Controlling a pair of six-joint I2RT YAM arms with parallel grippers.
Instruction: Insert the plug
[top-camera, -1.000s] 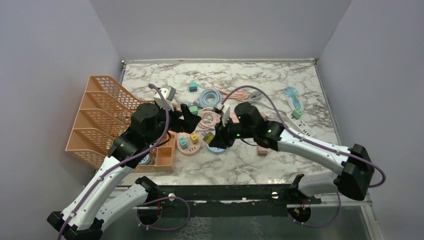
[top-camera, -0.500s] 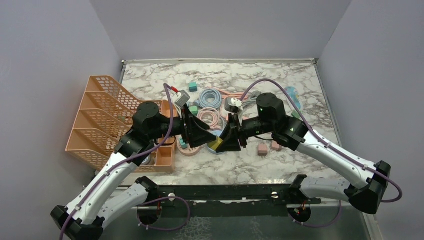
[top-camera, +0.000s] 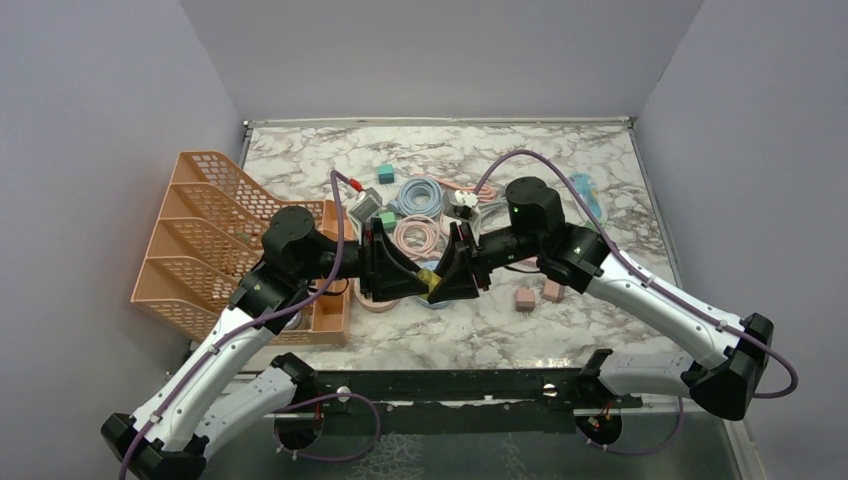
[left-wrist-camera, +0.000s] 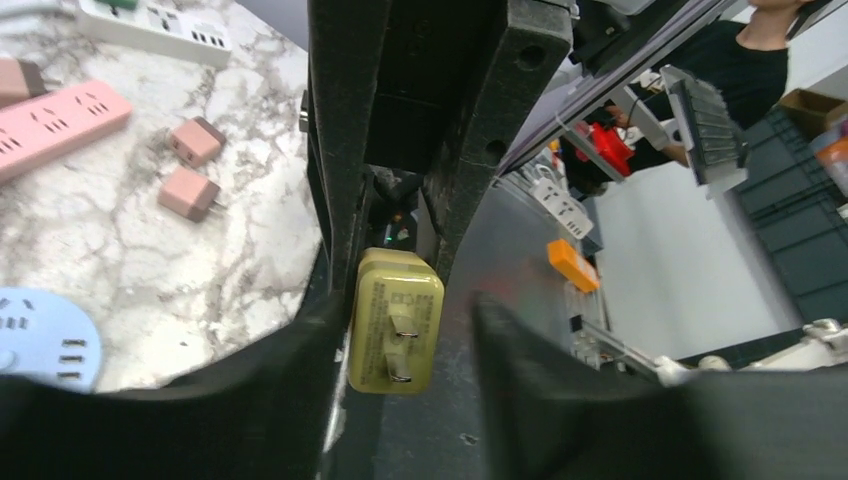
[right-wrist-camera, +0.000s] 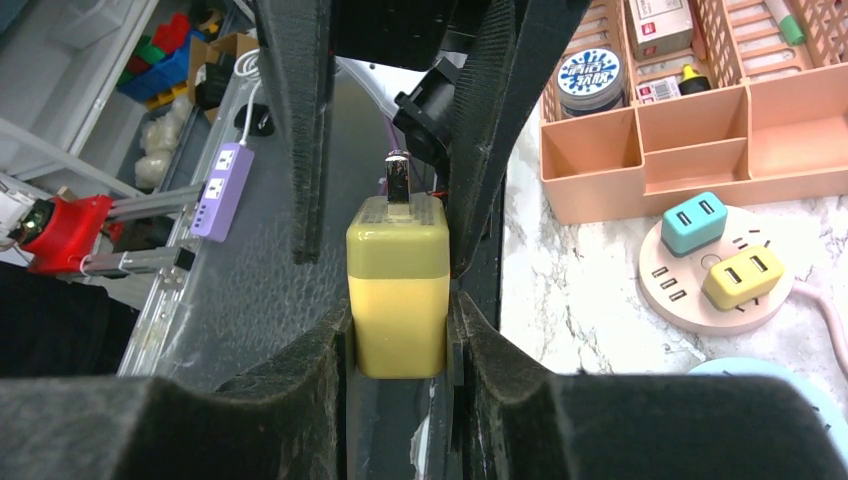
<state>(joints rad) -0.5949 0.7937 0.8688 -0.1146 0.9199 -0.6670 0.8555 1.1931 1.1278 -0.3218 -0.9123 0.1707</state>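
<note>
My right gripper (right-wrist-camera: 400, 325) is shut on a yellow plug (right-wrist-camera: 398, 285), with the metal prongs pointing away from its camera. Seen from above, both grippers meet tip to tip over the table's near middle, with the plug (top-camera: 428, 277) between them. My left gripper (left-wrist-camera: 405, 310) stands round the same plug (left-wrist-camera: 395, 320), whose prongs face its camera. One left finger lies against the plug's side. The other finger (left-wrist-camera: 500, 340) stands a small gap away. The right gripper (top-camera: 447, 279) comes in from the right and the left gripper (top-camera: 410, 277) from the left.
A round pink socket base (right-wrist-camera: 680, 285) carries a teal and a yellow plug. Nearby lie a light blue round socket (left-wrist-camera: 40, 335), a pink power strip (left-wrist-camera: 55, 125), two pink plugs (top-camera: 525, 298), coiled cables (top-camera: 420, 195) and an orange file rack (top-camera: 195, 230).
Both arms swung from reaching down at the sockets to facing each other. The right gripper lifted the yellow plug, and the left jaws narrowed round it.
</note>
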